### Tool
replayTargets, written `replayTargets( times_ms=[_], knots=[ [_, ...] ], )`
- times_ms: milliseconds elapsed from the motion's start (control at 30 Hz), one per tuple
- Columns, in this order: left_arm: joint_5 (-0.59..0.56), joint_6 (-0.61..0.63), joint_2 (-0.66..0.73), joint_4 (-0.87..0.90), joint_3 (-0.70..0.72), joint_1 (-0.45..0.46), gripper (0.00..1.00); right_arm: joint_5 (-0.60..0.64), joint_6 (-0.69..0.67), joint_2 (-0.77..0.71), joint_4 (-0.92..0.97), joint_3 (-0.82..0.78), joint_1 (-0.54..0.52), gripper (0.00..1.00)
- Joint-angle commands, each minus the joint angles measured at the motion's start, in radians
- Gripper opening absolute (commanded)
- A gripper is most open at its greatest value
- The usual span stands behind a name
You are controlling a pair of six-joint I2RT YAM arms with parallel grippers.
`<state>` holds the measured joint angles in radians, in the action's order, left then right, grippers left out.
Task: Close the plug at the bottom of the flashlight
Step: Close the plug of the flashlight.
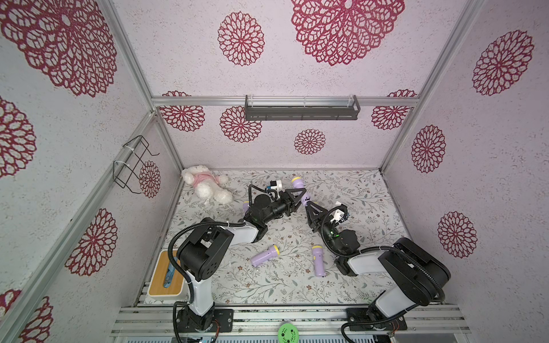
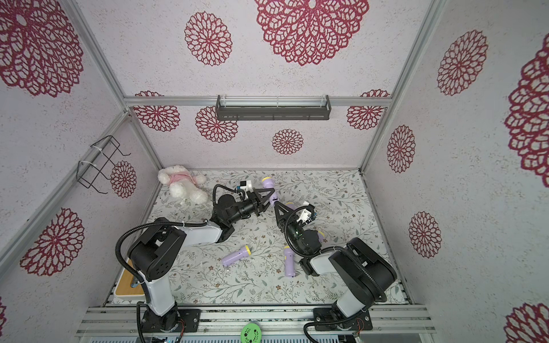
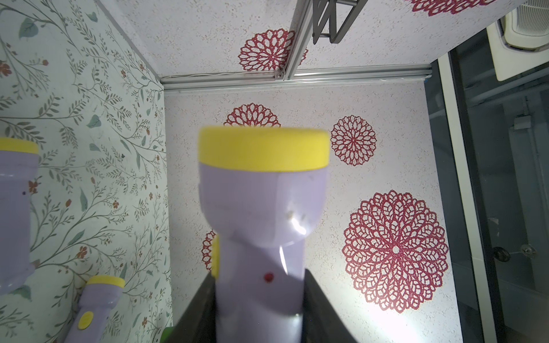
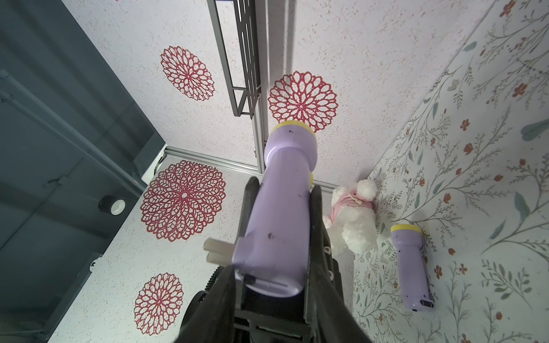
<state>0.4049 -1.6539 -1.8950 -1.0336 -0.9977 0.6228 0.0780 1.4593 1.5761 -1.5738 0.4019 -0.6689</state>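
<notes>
A lilac flashlight point(image 1: 299, 187) with a yellow head hangs above the middle of the floral table, held by the left arm. My left gripper point(image 1: 303, 198) is shut on its handle; in the left wrist view the flashlight point(image 3: 261, 213) points away from between the black fingers point(image 3: 202, 308). My right gripper point(image 1: 309, 205) is partly open around the bottom end of the flashlight point(image 4: 282, 208). There the plug point(image 4: 218, 251) sticks out sideways from the base as two pale prongs. The base faces the right wrist camera.
Two more lilac flashlights point(image 1: 265, 254) point(image 1: 318, 260) lie on the table nearer the front, and another point(image 1: 246, 205) shows behind the left arm. A white plush toy point(image 1: 206, 184) lies at the back left. A wood-topped box point(image 1: 165, 277) stands by the left arm's base.
</notes>
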Motion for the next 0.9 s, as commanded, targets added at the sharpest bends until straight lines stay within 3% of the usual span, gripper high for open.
replayTargets(
  times_ms=[0,867],
  knots=[
    [0.003,-0.008,0.001,-0.044,-0.008,0.02,0.0,0.01,-0.022,-0.03,-0.114,0.02,-0.006,0.4],
    [0.002,-0.018,0.0,-0.065,-0.013,0.031,0.0,0.021,-0.019,-0.036,-0.114,0.012,-0.008,0.35]
  ],
)
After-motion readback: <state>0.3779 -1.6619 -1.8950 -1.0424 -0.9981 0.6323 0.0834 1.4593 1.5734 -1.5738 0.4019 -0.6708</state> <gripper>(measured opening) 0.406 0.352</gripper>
